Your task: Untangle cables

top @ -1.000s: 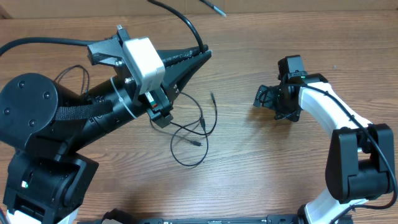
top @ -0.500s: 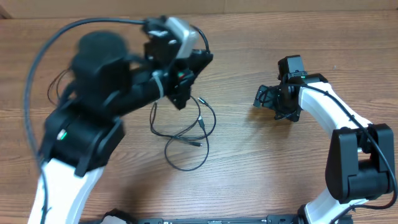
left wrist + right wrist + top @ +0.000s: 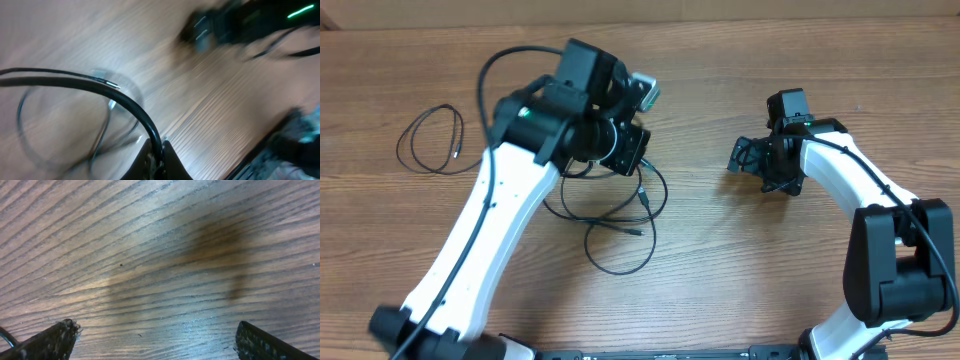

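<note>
Surface: a wooden table (image 3: 720, 290) with brown, clearly lined grain fills the overhead view almost entirely. A paler tan band runs along the top edge of the frame; what it is cannot be told. A dark rail (image 3: 670, 353) lies along the bottom edge at centre. In the right wrist view the wood shows a darker patch (image 3: 220, 245) right of centre, stain or shadow undetermined.

Task items: the cables (image 3: 620, 222), thin and black, lie as overlapping loops on the table left of centre, directly beneath and below the left gripper (image 3: 632, 160). A loose loop (image 3: 454, 150) lies apart at the upper left of the frame, flat on the wood.

Left gripper (image 3: 161, 150): the wrist view is blurred by motion, but the fingers meet at the bottom centre of the frame, pinched onto a black cord (image 3: 125, 100) that arcs in from the left edge. Further thin loops rest on the wood below it.

Right gripper (image 3: 745, 158): stands right of centre, well apart from the cables. In its wrist view (image 3: 155, 342) the fingertips sit at the two lower corners, jaws spread wide, with only bare wood between them.
</note>
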`<state>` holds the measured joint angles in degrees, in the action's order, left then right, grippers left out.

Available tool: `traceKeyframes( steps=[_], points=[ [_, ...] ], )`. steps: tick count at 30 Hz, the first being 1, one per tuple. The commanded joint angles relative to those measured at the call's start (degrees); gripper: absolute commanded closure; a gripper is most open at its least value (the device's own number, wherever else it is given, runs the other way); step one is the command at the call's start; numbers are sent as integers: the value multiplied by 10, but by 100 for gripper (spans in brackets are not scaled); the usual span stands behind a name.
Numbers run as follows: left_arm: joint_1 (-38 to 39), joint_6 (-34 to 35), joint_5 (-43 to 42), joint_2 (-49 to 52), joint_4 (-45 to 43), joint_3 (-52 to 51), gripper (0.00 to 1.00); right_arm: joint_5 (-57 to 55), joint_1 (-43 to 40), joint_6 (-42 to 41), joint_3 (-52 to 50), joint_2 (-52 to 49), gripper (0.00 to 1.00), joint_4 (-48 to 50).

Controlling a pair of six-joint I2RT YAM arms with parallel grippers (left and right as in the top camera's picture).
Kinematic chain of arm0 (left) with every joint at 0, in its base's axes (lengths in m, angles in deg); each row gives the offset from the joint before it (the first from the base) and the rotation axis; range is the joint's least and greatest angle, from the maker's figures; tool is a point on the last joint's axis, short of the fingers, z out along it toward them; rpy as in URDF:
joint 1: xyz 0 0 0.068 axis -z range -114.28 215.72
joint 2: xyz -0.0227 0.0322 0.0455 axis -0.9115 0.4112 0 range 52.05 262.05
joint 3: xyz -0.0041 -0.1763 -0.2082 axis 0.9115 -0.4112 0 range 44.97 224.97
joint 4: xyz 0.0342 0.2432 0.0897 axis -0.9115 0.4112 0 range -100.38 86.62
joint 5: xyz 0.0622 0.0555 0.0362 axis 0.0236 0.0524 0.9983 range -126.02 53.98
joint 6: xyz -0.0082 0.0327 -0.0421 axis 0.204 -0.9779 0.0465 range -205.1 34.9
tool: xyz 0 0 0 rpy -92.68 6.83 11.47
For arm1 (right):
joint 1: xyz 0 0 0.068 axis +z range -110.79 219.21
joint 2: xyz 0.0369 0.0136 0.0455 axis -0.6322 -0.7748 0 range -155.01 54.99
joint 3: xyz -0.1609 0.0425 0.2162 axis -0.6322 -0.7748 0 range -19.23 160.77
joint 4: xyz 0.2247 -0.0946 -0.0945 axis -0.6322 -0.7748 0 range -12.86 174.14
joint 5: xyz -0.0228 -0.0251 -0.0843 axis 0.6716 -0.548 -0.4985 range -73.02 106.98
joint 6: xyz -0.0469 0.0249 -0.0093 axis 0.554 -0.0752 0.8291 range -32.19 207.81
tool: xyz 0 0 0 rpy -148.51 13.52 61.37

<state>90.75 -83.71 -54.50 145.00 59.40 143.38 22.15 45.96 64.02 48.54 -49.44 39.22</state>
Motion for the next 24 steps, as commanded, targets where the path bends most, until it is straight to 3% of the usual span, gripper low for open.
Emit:
traceKeyframes(
  steps=[1,9,16,24],
  points=[
    [1,3,84,34,35,7,96,2,0,-2,4,-2,0,3],
    [1,3,118,136,117,7,96,2,0,-2,4,-2,0,3],
    [0,4,212,226,179,7,96,2,0,-2,4,-2,0,3],
    [0,14,219,302,212,7,96,2,0,-2,4,-2,0,3]
  ],
)
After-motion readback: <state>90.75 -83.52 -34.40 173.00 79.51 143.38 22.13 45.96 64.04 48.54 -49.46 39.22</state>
